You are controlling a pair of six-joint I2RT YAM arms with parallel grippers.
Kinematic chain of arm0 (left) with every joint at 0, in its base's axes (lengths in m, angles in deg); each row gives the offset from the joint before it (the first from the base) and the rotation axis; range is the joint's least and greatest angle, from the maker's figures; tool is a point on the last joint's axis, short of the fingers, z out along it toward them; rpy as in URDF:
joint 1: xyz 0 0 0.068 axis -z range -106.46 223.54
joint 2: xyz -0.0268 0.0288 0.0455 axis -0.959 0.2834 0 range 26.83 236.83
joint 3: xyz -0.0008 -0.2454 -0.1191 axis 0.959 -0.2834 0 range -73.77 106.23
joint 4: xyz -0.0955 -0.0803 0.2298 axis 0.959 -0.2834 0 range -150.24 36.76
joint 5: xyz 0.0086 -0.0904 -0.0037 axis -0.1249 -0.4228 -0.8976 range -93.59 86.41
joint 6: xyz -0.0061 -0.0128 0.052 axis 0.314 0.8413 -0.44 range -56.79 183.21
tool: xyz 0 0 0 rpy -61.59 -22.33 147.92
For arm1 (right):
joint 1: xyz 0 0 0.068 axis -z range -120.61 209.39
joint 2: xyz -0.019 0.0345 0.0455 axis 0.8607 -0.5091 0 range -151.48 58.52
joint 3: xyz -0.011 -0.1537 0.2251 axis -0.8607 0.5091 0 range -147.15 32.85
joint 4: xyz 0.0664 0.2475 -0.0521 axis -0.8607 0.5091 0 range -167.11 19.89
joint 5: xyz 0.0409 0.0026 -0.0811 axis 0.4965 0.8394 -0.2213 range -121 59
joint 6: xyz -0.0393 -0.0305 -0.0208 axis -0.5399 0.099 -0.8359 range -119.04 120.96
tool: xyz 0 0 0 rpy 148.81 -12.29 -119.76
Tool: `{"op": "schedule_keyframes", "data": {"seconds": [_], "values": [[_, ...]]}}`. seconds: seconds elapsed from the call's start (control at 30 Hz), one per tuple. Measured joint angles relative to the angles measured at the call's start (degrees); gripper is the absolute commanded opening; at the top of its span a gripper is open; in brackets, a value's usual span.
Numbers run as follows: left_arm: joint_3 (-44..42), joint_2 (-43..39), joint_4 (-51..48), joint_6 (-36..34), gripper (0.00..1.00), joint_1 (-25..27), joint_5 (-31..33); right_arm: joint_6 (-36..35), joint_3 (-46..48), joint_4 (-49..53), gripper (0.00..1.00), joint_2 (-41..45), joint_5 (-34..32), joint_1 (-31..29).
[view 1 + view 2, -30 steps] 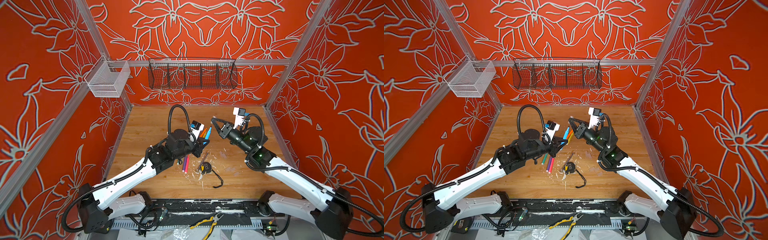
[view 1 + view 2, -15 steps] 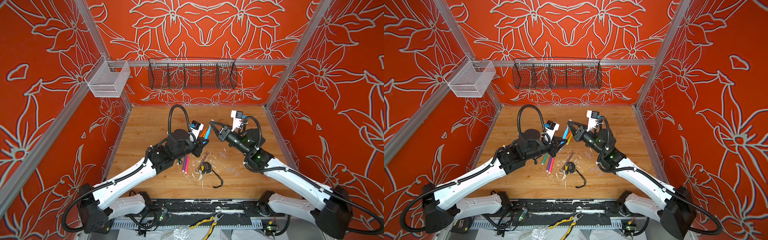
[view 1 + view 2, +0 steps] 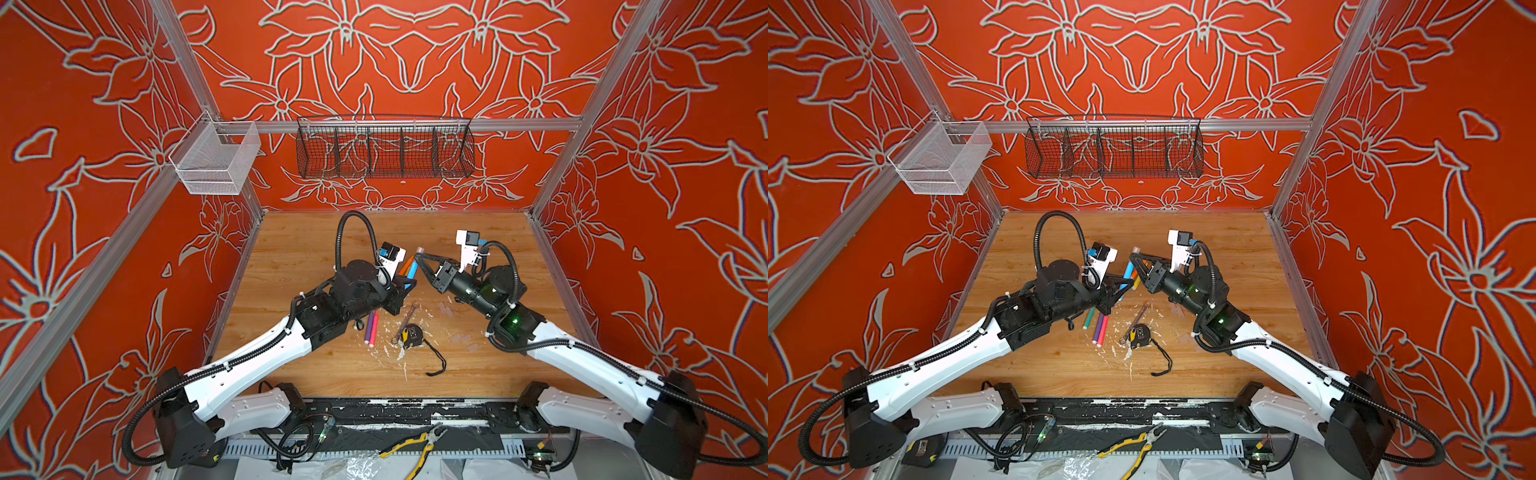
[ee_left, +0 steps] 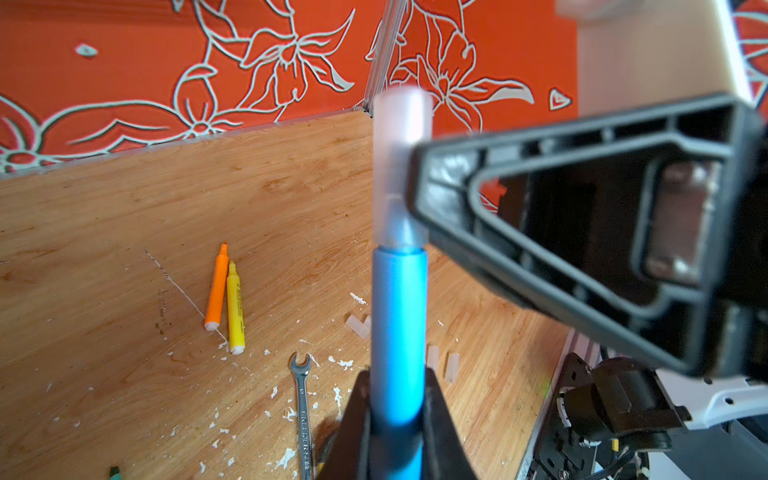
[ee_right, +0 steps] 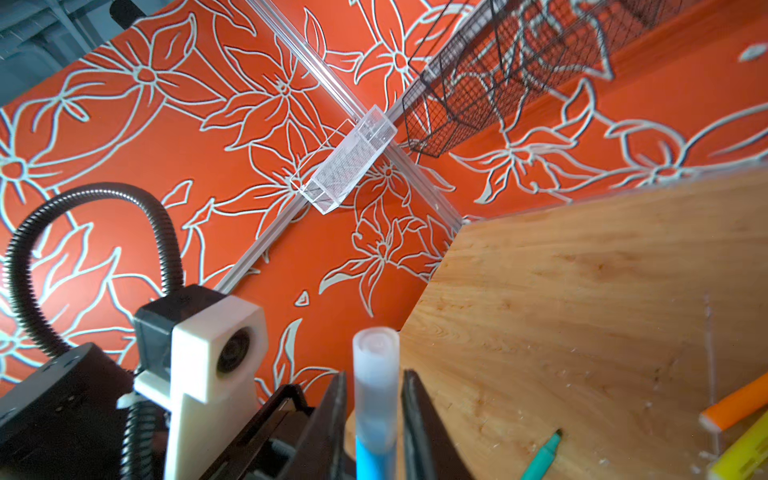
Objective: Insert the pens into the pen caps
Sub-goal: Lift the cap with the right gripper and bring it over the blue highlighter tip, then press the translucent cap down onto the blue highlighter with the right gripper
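Observation:
My left gripper (image 4: pixel 395 415) is shut on the lower barrel of a blue pen (image 4: pixel 399 316), held tilted above the wood in both top views (image 3: pixel 411 270) (image 3: pixel 1127 270). A clear pen cap (image 4: pixel 401 158) sits over the pen's tip. My right gripper (image 5: pixel 374 415) straddles that cap (image 5: pixel 376 382), jaws open, with a narrow gap on each side. An orange pen (image 4: pixel 216 291) and a yellow pen (image 4: pixel 235 307) lie side by side on the table. Purple (image 3: pixel 370 326), pink (image 3: pixel 1102 330) and green (image 3: pixel 1089 320) pens lie under the left arm.
A grey wrench (image 4: pixel 303 407) and a tape measure (image 3: pixel 411 334) with its black strap lie mid-table among white flecks. Loose clear caps (image 4: pixel 451 365) lie beside the wrench and near the right arm (image 3: pixel 461 338). A black wire basket (image 3: pixel 384 147) hangs on the back wall.
The right gripper has moved left to the blue pen's tip, carrying the cap onto it. Its jaws, shut before, now stand slightly apart. The left arm has stayed put.

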Motion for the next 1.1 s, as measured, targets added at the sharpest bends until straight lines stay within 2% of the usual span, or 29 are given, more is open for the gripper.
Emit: {"op": "schedule_keyframes", "data": {"seconds": [0.03,0.17,0.33,0.57,0.77,1.1], "values": [[-0.2,-0.3,0.1,0.0,0.0,0.0,0.1,-0.4,0.5,0.2,0.54,0.2,0.0,-0.2],[-0.3,-0.9,0.5,-0.1,0.0,0.0,0.1,-1.2,1.5,1.8,0.72,2.1,-0.6,-0.6],[-0.7,-0.9,1.1,-2.2,0.0,0.0,0.2,-2.7,0.2,7.5,0.73,6.3,-3.8,-0.6],[-3.7,-1.0,3.3,-6.6,0.0,0.0,-1.7,-3.8,-8.6,15.2,0.65,4.3,-6.4,-0.6],[-4.1,-1.2,4.2,-8.1,0.0,0.0,-2.1,-3.8,-11.0,17.8,0.55,-0.2,-6.7,-0.6],[-4.8,-1.9,4.8,-8.4,0.0,0.0,-2.3,-3.3,-11.5,18.6,0.19,-1.5,-6.3,-0.6]]}}
